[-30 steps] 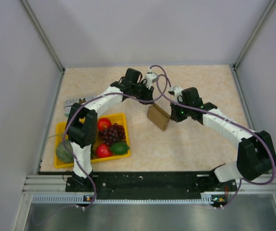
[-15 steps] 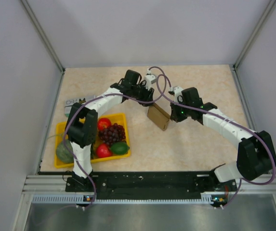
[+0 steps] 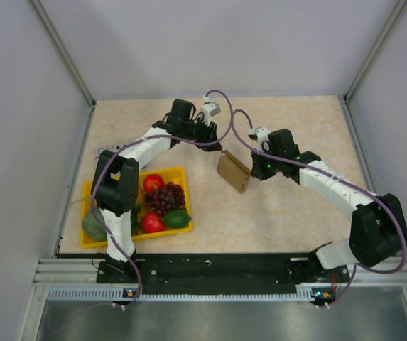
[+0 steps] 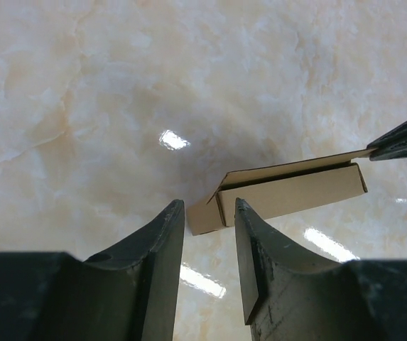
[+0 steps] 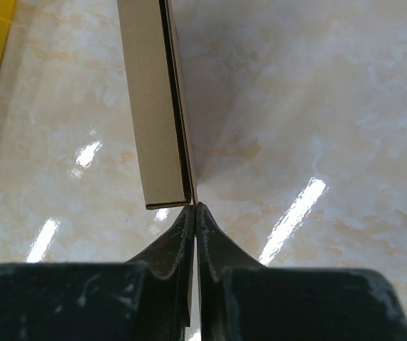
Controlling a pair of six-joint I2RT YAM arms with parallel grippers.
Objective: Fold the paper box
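Backed away from the paper box [image 3: 233,171], left jaws stand open; right jaws pinch its flap.

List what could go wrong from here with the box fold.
1. The right claw pinches only a thin flap edge of the paper box; it may slip or tear.
2. The left claw is open and off the box, so nothing else steadies it; the half-closed flap could spring open.

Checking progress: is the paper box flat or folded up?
Folded: the paper box has raised walls, with its top flap ajar, a dark gap beneath it.
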